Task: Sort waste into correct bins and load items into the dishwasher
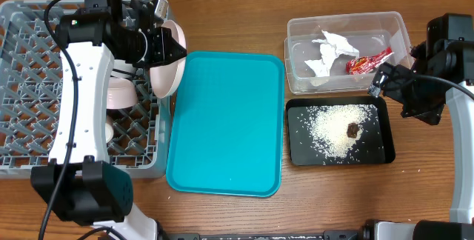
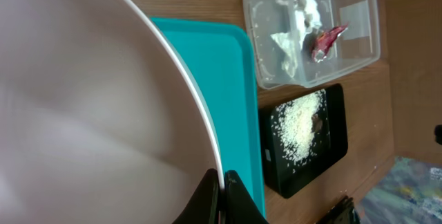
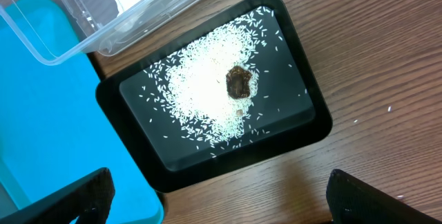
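Note:
My left gripper [image 1: 176,50] is shut on the rim of the pink shallow bowl [image 1: 167,77], which hangs tilted on edge over the right wall of the grey dishwasher rack [image 1: 29,62]. In the left wrist view the bowl [image 2: 90,99] fills the left side, and the gripper [image 2: 222,196] pinches its white rim. The clear tub [image 1: 346,51] holds crumpled tissue [image 1: 329,47] and a red wrapper [image 1: 366,62]. Rice [image 1: 337,129] and a brown scrap [image 1: 352,129] lie in the black tray [image 1: 381,153]. My right gripper [image 3: 224,207] hangs open just off that tray's [image 3: 131,141] edge, holding nothing.
The teal serving tray [image 1: 226,125] lies between the rack and the two bins. Pale dishes [image 1: 120,93] sit in the rack, partly hidden under my left arm. The right arm [image 1: 444,55] stands at the table's right edge beside the tub.

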You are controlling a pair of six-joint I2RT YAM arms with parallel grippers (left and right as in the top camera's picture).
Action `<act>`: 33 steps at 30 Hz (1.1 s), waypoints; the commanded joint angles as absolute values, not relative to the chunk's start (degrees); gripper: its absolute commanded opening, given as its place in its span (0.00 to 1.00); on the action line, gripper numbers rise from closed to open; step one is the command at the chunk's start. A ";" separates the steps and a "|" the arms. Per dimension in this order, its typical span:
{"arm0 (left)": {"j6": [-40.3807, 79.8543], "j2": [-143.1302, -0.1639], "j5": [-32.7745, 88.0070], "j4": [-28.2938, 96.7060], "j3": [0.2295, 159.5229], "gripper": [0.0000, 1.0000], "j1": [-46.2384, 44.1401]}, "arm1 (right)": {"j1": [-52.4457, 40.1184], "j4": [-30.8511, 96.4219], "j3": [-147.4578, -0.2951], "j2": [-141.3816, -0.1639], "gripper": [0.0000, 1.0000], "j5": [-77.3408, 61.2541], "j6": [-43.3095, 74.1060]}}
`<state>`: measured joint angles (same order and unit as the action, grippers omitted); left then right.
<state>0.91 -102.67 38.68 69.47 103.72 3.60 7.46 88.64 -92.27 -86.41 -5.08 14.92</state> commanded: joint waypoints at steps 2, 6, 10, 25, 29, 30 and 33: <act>-2.20 -107.26 39.94 70.74 103.11 0.04 6.04 | 7.68 88.60 -93.01 -85.86 1.00 -4.75 14.76; -3.05 -109.54 38.24 72.14 103.11 0.04 7.44 | 7.68 88.60 -93.01 -85.86 1.00 -4.75 14.76; -3.05 -109.71 32.34 73.73 103.11 0.07 8.47 | 7.68 88.58 -93.01 -85.86 1.00 -4.75 14.76; -2.13 -105.21 29.78 76.88 106.94 0.77 8.78 | 7.66 88.49 -93.01 -85.86 1.00 -7.79 14.74; 1.41 -99.11 19.31 76.16 107.57 1.00 8.75 | 6.11 89.49 -93.01 -85.86 0.93 -8.12 14.57; 2.17 -97.03 18.44 76.27 107.57 1.00 8.78 | 4.99 89.73 -93.01 -85.86 0.72 -9.93 12.93; 2.98 -93.34 16.86 77.01 107.57 1.00 8.78 | 0.73 90.13 -92.86 -85.86 0.14 -12.78 11.03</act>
<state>0.71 -97.91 21.32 76.40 105.84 8.51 4.16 89.91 -92.27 -86.41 -9.65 13.02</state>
